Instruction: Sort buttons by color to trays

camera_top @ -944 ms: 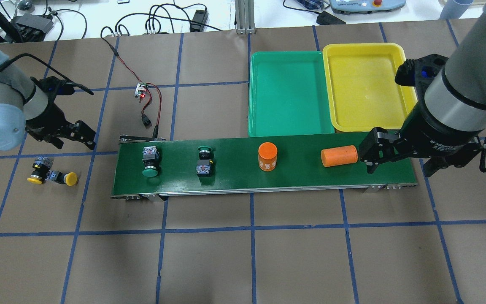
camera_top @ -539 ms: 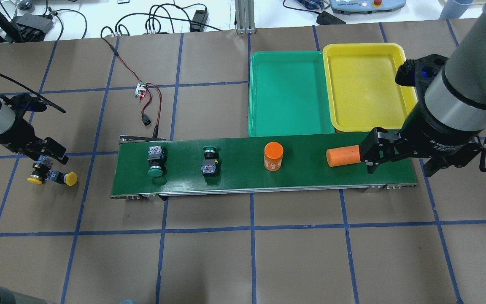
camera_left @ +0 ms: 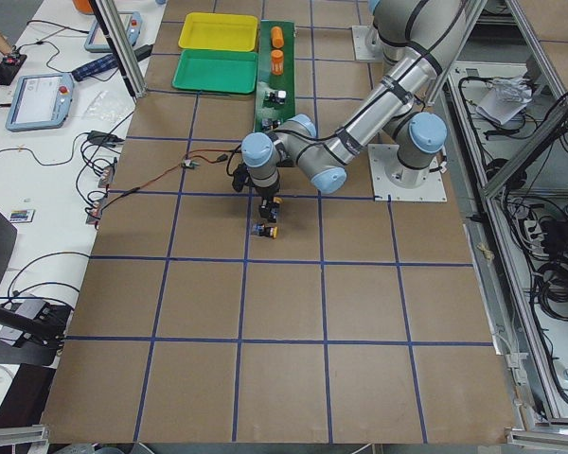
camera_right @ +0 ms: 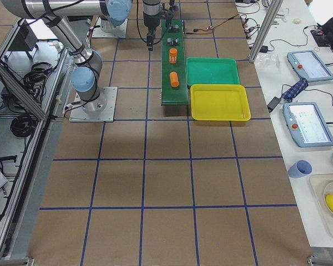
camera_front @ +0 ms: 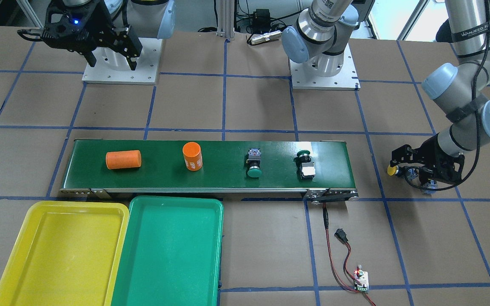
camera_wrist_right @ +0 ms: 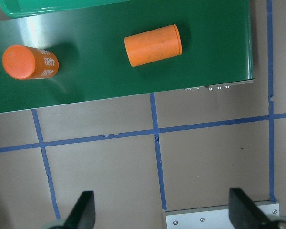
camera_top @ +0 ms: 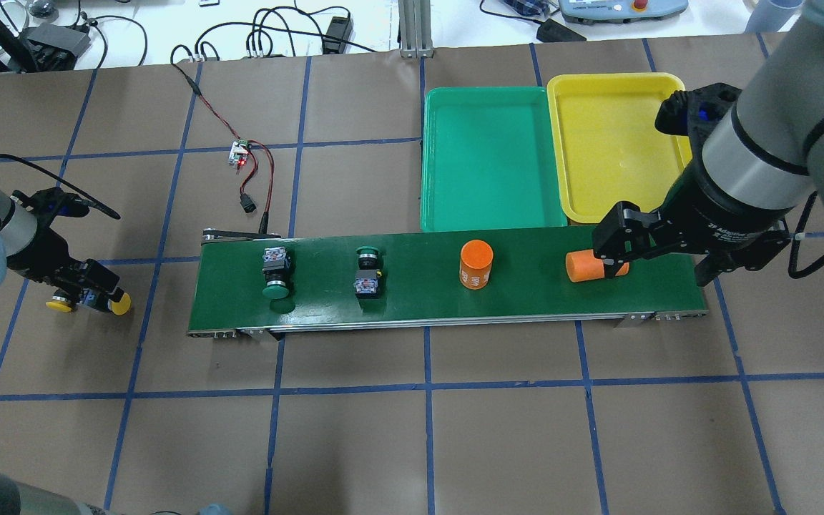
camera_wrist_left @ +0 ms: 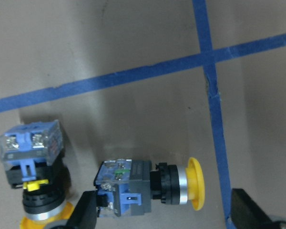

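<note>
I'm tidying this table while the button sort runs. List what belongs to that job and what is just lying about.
Belongs to the job:
two yellow-capped push-buttons on the table
two green-capped push-buttons
shallow yellow plastic tray
shallow green plastic tray

long dark-green conveyor belt
small circuit board with red and black wires

Lying about:
upright orange cylinder
orange cylinder on its side

A brown-paper-covered desk (camera_top: 412,443) gridded with blue tape (camera_top: 426,386) bears a long dark-green conveyor belt (camera_top: 419,290) carrying two orange plastic cylinders, one upright (camera_front: 192,156) and one lying on its side (camera_front: 123,160), and a small white circuit board (camera_top: 240,152) with red-and-black wires (camera_top: 265,172) near one belt end.
</note>
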